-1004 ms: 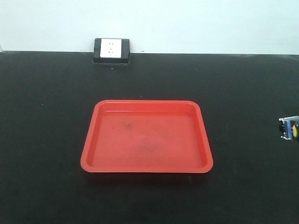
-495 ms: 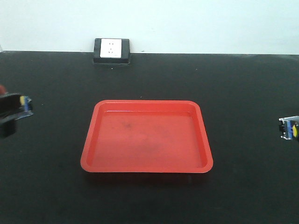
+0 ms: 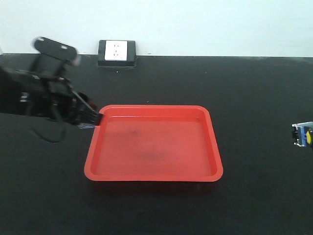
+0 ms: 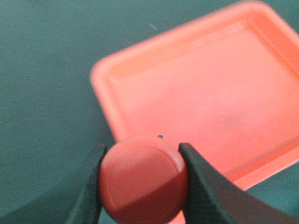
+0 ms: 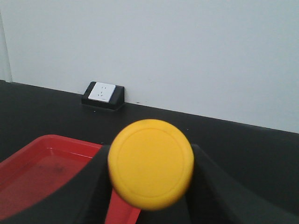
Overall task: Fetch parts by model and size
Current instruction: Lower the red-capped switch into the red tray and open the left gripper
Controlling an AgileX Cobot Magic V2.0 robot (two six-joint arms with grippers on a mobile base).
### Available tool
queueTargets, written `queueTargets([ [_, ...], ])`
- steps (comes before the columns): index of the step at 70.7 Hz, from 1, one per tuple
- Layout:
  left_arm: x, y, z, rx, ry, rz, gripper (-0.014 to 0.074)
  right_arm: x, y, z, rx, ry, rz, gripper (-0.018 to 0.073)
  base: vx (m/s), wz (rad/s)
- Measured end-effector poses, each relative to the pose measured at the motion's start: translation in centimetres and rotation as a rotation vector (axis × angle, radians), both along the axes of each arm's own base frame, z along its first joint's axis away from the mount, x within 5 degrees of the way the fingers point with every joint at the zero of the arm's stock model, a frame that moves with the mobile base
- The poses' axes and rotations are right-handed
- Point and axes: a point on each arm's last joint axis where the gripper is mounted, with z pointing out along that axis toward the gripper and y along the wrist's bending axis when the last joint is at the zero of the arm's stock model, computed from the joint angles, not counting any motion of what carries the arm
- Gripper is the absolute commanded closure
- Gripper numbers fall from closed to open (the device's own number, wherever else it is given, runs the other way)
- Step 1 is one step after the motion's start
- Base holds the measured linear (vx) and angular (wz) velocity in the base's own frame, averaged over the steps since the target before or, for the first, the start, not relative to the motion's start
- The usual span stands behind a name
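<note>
The left gripper (image 4: 141, 148) has its two fingers closed on the red switch (image 4: 142, 182), whose round cap shows between them. It hangs at the far left corner of the tray (image 3: 153, 177); I cannot tell if it is over the rim or just outside it. The right gripper (image 5: 150, 150) is clamped in the same way on the yellow switch (image 5: 150, 163), held above the black table (image 3: 254, 98), well apart from the tray on its right side.
</note>
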Motion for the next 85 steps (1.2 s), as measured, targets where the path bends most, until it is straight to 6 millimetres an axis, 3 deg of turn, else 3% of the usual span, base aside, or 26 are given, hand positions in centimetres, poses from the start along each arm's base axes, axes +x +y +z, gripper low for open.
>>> queueTargets([
  [21, 5.3, -3.0, -4.6, 0.036, 0.102, -0.011, 0.0596, 0.0, 0.0, 0.0, 0.000, 0.000, 0.000, 0.0569, 0.00, 0.00],
  [34, 7.4, -4.1, -7.4, 0.034, 0.161, -0.002, 0.0592, 0.0, 0.0, 0.0, 0.000, 0.000, 0.000, 0.0569, 0.00, 0.00],
  [46, 8.3, -4.5, -9.6, 0.041, 0.198, 0.002, 0.0585, 0.0, 0.0, 0.0, 0.000, 0.000, 0.000, 0.0569, 0.00, 0.00],
  [66, 9.0, -4.9, -11.6, 0.046, 0.208, 0.004, 0.0515, 0.0, 0.0, 0.0, 0.000, 0.000, 0.000, 0.0569, 0.00, 0.00],
  [85, 9.0, -4.9, -12.5, 0.062, 0.243, 0.004, 0.0297, 0.0, 0.0, 0.0, 0.000, 0.000, 0.000, 0.0569, 0.00, 0.00],
])
